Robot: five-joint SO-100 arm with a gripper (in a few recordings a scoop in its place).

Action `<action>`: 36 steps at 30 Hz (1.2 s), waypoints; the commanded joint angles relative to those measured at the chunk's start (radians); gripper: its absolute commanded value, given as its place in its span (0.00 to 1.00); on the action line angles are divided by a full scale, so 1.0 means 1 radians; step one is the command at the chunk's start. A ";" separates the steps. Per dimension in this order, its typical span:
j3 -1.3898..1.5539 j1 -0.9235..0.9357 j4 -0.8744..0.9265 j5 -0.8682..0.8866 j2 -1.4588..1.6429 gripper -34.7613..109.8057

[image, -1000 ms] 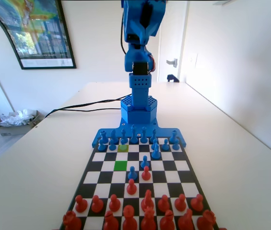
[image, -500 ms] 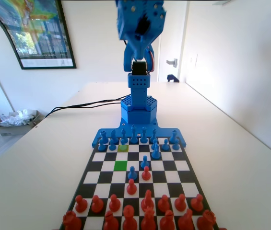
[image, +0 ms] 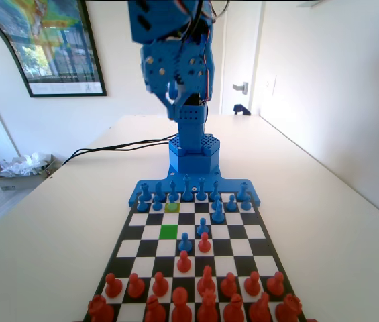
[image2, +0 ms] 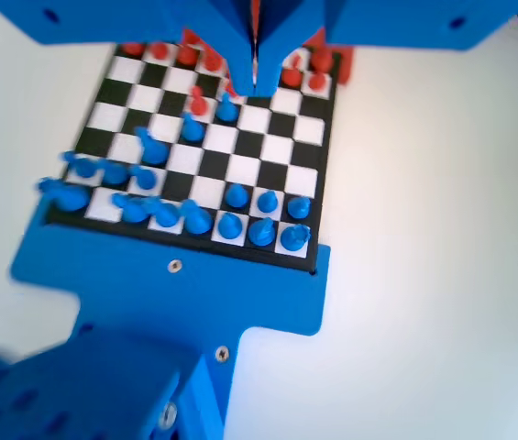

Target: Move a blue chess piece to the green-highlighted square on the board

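The jaws (image2: 255, 78) are hanging from the top of the wrist view, pressed together with only a thin slit between them and nothing in them, high above the board (image2: 323, 165). In the fixed view the blue arm is leaning over the far end of the board (image: 267, 249) with its jaws (image: 174, 100) well above the pieces.

The fixed view is showing what the wrist view is not: the bright green square (image: 169, 231), lying bare in the third row from the arm, left of the board's middle, and a duller yellow-green square (image: 172, 207) one row nearer the arm. Just right of the green square and one row nearer the camera, a blue pawn (image: 185, 242) is standing next to a red pawn (image: 204, 243). The wrist view is blurring its blue pawns (image2: 227, 110) too much to match them. A framed poster (image: 48, 40) is hanging left of the arm; its writing is too small to read. The bench (image: 55, 228) is carrying the board.
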 commanded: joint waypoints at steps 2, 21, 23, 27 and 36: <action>0.052 0.052 -0.192 0.066 -0.115 0.25; 0.370 -0.052 -0.666 0.298 -0.238 0.26; 0.394 -0.055 -0.695 0.295 -0.245 0.27; 0.416 -0.055 -0.719 0.285 -0.261 0.28; 0.446 -0.055 -0.750 0.261 -0.264 0.30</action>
